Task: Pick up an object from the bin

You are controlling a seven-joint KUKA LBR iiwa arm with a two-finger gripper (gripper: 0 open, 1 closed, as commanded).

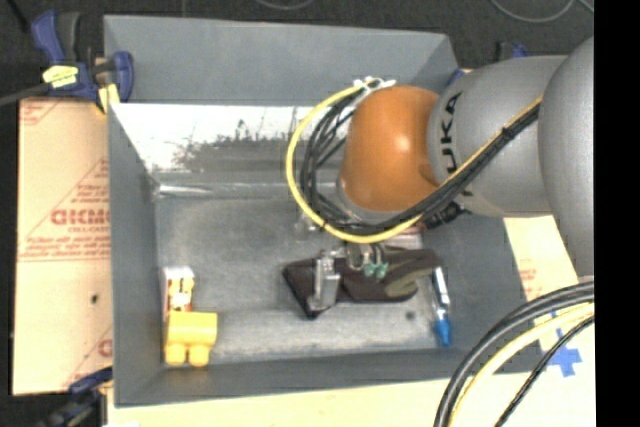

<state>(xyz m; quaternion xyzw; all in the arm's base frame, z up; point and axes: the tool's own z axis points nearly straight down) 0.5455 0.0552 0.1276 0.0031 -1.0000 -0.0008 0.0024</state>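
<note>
A dark, flat, elongated thing (396,283), black at one end and brownish at the other, is seen on the floor of the bin (230,235), toward 5 o'clock from the bin's middle. Its long axis is laid roughly from 9 to 3 o'clock, with the black end at 9 o'clock. The end effector (328,283) is found low over the black end, directly above or against it; contact cannot be confirmed, since the spot is partly hidden by the orange wrist cover (385,150) and its cables at 12 o'clock. Whether the end effector is wide or narrow cannot be told, and nothing can be said to be held.

The coming move is judged to turn on this overlap: the thing's bulk is stretched away toward 3 o'clock, so a grasp here would be taken near one end, across the short axis, and the free end may be expected to droop or swing.

A blue-capped pen (440,313) is laid at the brownish end, about 4 o'clock from the end effector, its axis near 12 to 6 o'clock, just beside the dark thing and possibly touching it; it could be dragged along. Well apart, at 8 o'clock, a yellow block (189,337) and a small white-and-red box (179,287) are set together near the wall, out of the way.
</note>
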